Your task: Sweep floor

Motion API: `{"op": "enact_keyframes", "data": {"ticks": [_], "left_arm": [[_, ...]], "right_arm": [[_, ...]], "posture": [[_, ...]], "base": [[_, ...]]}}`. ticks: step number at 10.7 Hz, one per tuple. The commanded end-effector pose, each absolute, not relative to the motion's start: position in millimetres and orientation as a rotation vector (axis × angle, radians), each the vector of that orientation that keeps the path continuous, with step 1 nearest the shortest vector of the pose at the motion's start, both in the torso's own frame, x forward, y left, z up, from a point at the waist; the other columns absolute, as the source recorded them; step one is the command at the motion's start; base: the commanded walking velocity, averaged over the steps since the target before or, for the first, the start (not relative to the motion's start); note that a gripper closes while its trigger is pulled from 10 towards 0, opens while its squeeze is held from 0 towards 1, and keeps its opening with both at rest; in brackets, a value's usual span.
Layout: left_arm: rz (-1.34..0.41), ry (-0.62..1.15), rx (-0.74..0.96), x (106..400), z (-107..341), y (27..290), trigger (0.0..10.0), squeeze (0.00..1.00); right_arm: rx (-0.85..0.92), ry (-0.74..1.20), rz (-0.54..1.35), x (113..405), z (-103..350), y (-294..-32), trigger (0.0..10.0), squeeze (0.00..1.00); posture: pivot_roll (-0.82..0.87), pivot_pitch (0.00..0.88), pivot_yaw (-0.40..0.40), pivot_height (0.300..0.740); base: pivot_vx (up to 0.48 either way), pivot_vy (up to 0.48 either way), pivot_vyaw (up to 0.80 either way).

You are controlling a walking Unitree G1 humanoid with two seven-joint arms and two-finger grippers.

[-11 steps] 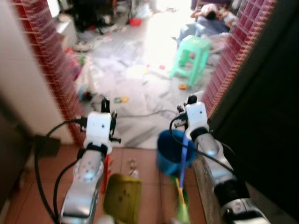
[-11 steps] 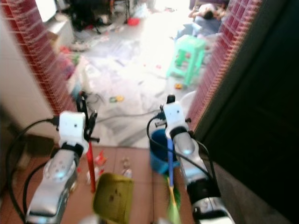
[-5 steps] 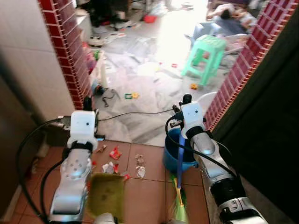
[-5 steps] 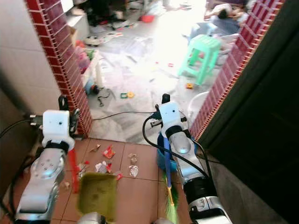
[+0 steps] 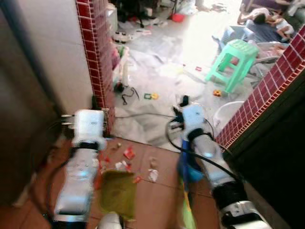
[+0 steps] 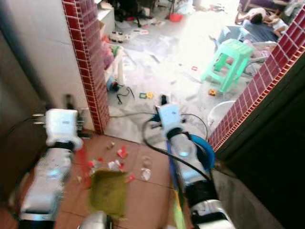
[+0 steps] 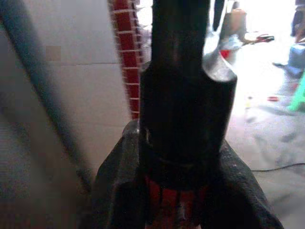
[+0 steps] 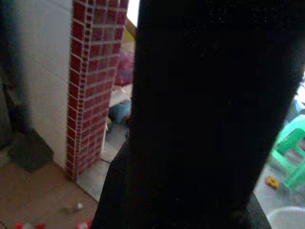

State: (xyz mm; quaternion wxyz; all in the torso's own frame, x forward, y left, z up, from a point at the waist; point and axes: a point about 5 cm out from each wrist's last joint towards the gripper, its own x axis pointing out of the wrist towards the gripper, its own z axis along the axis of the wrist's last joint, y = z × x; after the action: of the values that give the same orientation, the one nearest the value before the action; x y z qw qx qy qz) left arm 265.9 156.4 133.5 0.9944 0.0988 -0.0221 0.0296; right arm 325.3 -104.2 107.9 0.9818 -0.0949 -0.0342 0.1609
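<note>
Litter [image 5: 127, 153] lies scattered on the terracotta floor tiles [image 5: 157, 200] just ahead of the green dustpan [image 5: 116, 193], red scraps and pale wrappers between the two arms. The dustpan sits flat on the tiles below the left arm, mouth toward the scraps. The broom [image 5: 185, 200] hangs below the right arm, blue handle, green-yellow bristles low at the frame edge.

The left claw [image 7: 178, 157] is clenched on a red handle [image 7: 175, 202], which we take to be the dustpan's upright stick. The right claw [image 5: 183, 101] appears wrapped on the broom handle; the right wrist view is blocked by a dark shape, so we cannot tell for sure.

To do this step well, we judge: keep the dustpan lip pressed to the tile, draw the broom in short strokes from the far scraps toward the pan, and work away from the blue bucket [image 6: 204, 151] beside the right arm.

The head views show the litter, the pan, the green stool [image 5: 233, 64] and the cable [image 5: 143, 114] on the grey floor beyond. The left wrist view adds the red handle between the fingers. The right wrist view shows the brick pillar [image 8: 93, 86] and a few scraps at its foot.
</note>
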Motion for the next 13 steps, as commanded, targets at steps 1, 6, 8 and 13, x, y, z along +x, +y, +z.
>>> {"op": "enact_keyframes", "data": {"ticks": [1,6,8,13], "left_arm": [[0.043,-0.125,0.213,269,146,145,10.0,0.0],[0.039,-0.131,0.211,274,144,142,10.0,0.0],[0.048,-0.139,0.196,276,146,143,10.0,0.0],[0.034,-0.151,0.194,275,146,140,10.0,0.0]], "right_arm": [[-0.181,-0.118,0.305,329,120,-113,10.0,0.0],[-0.196,-0.189,0.286,334,133,-111,10.0,0.0],[-0.215,-0.2,0.272,335,134,-113,10.0,0.0],[-0.216,-0.213,0.292,335,136,-110,10.0,0.0]], "posture": [[0.02,0.0,-0.067,0.74],[0.02,0.0,-0.056,0.74],[0.01,0.0,-0.057,0.74],[0.02,0.0,-0.062,0.74]], "base": [[0.0,0.0,0.0],[0.0,0.0,0.0],[0.139,0.0,0.0],[0.357,0.0,0.0]]}}
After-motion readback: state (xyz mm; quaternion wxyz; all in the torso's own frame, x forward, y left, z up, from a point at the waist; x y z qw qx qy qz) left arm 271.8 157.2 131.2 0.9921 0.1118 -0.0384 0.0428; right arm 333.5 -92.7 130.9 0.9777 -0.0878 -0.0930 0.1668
